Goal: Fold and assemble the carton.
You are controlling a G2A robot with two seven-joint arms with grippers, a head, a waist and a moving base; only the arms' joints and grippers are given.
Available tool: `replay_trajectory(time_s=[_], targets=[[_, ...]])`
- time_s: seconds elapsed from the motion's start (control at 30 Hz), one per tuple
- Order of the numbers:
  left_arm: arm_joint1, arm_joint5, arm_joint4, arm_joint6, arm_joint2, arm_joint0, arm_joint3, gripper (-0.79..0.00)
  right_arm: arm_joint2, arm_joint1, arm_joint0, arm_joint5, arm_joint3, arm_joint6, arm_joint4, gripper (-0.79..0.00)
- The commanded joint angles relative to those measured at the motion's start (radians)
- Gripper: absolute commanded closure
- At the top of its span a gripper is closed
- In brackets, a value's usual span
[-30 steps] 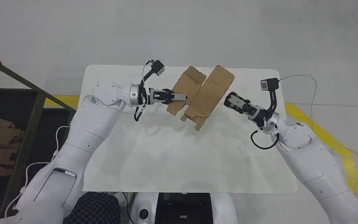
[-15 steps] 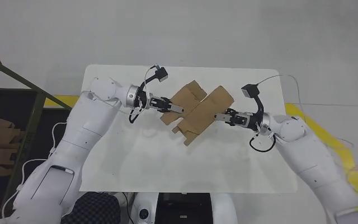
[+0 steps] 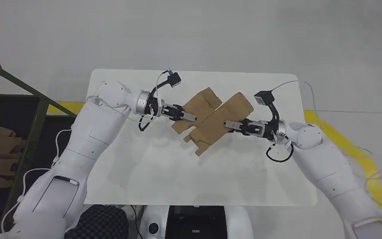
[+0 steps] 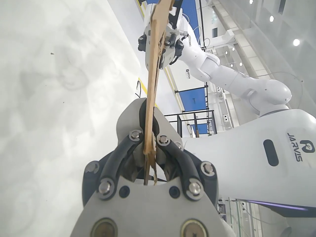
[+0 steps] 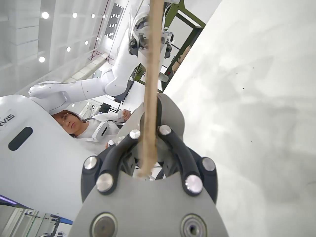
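Note:
A flat brown carton hangs above the middle of the white table, held between both arms. My left gripper is shut on its left edge, and my right gripper is shut on its right side. In the left wrist view the carton runs edge-on from my left gripper to the other arm's gripper beyond. In the right wrist view the carton is likewise edge-on, clamped in my right gripper.
The table's far edge borders grey floor. A dark metal frame with cardboard stands off the table's left side. A yellow floor line runs by the right side.
Over the second, my left arm carried the carton toward the table's middle and near side, and the right gripper, apart from it at first, closed on its right side.

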Motion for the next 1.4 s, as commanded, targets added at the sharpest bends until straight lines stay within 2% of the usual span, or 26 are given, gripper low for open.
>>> replay_trajectory(time_s=[0.0,0.17,0.3,0.43,0.53,0.67,0.8,1.07,1.17,1.23,1.27,1.3,1.37], targets=[[0.0,-0.01,-0.02,0.014,-0.006,0.005,-0.004,-0.785,0.004,-0.001,-0.003,0.003,0.002,0.003,0.023,0.0],[0.004,-0.056,-0.112,0.073,-0.056,0.031,-0.016,-0.785,0.034,-0.002,-0.028,0.045,0.018,-0.047,0.107,0.0],[0.009,-0.11,-0.151,0.168,-0.103,0.074,-0.024,-0.785,0.062,-0.003,-0.067,0.09,-0.001,-0.123,0.149,0.0],[0.008,-0.113,-0.186,0.241,-0.115,0.11,-0.038,-0.785,0.088,-0.001,-0.109,0.116,-0.042,-0.183,0.142,0.0],[0.003,-0.105,-0.198,0.238,-0.097,0.119,-0.032,-0.785,0.097,-0.002,-0.148,0.15,-0.084,-0.241,0.116,0.0],[-0.009,-0.114,-0.173,0.329,-0.071,0.117,-0.003,-0.785,0.111,-0.002,-0.193,0.182,-0.137,-0.313,0.074,0.0],[-0.021,-0.137,-0.143,0.408,-0.046,0.12,-0.014,-0.785,0.127,-0.003,-0.237,0.207,-0.18,-0.38,0.035,0.0],[-0.033,-0.146,-0.118,0.453,-0.023,0.12,-0.018,-0.779,0.147,-0.008,-0.283,0.237,-0.23,-0.427,-0.006,0.0],[-0.035,-0.145,-0.115,0.463,-0.024,0.122,-0.017,-0.326,0.153,-0.011,-0.289,0.242,-0.236,-0.429,-0.013,0.0],[-0.036,-0.143,-0.112,0.467,-0.026,0.123,-0.017,-0.114,0.156,-0.012,-0.292,0.245,-0.24,-0.427,-0.02,0.0],[-0.036,-0.141,-0.11,0.469,-0.027,0.123,-0.017,-0.037,0.157,-0.013,-0.293,0.246,-0.242,-0.427,-0.023,0.0],[-0.037,-0.141,-0.109,0.47,-0.027,0.124,-0.018,0.0,0.159,-0.015,-0.294,0.247,-0.243,-0.427,-0.025,0.0],[-0.037,-0.137,-0.106,0.471,-0.029,0.125,-0.018,0.0,0.161,-0.017,-0.297,0.251,-0.244,-0.428,-0.026,0.0]])
